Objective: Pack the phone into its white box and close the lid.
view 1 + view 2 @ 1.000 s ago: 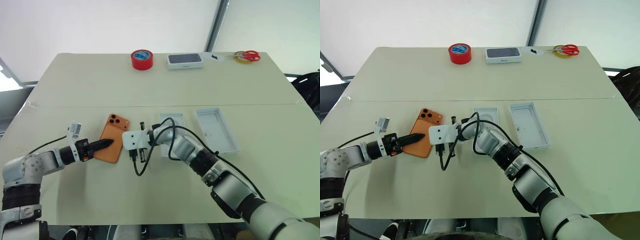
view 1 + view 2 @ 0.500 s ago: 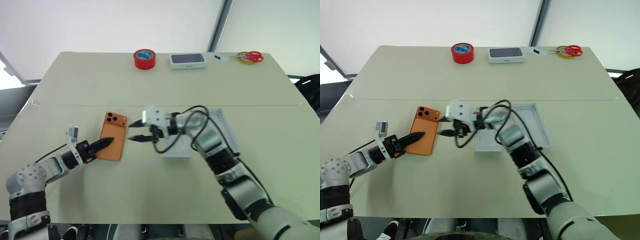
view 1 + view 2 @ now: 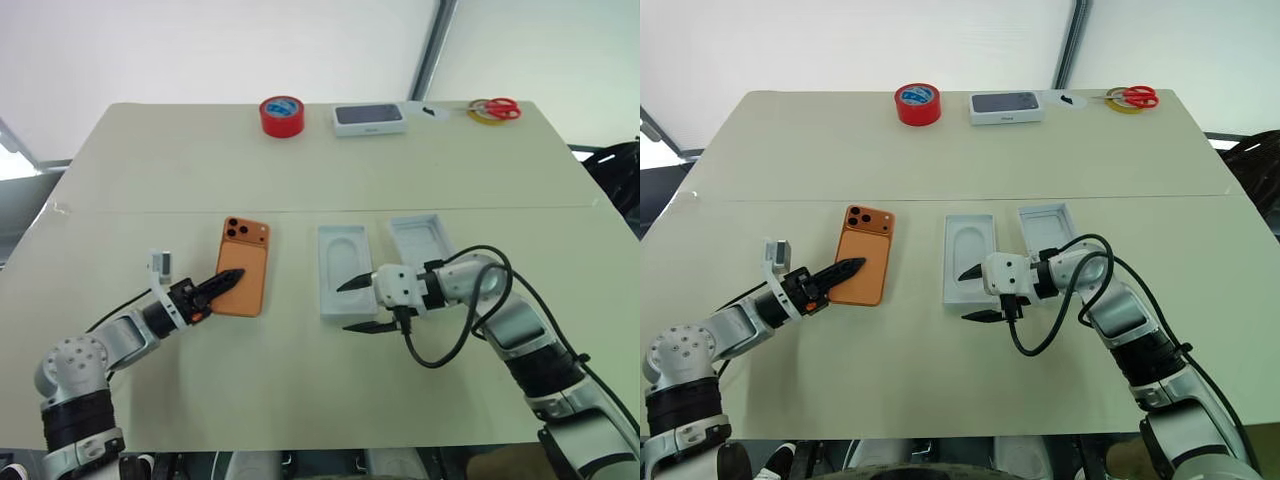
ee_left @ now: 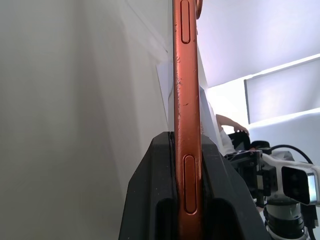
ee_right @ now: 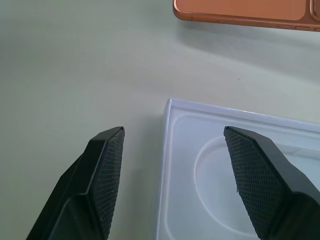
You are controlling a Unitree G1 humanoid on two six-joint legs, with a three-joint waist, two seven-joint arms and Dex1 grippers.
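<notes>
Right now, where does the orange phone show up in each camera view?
Left eye: phone left of centre, held in the left gripper, beside the white tray.
Right eye: phone left of centre.
Left wrist: edge-on between the gripper's fingers.
Right wrist: along the upper edge.
Shared landmark: the white tray.

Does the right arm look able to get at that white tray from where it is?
Probably yes: the right gripper hangs open at the tray's near end, with bare table around it and nothing between them.
</notes>
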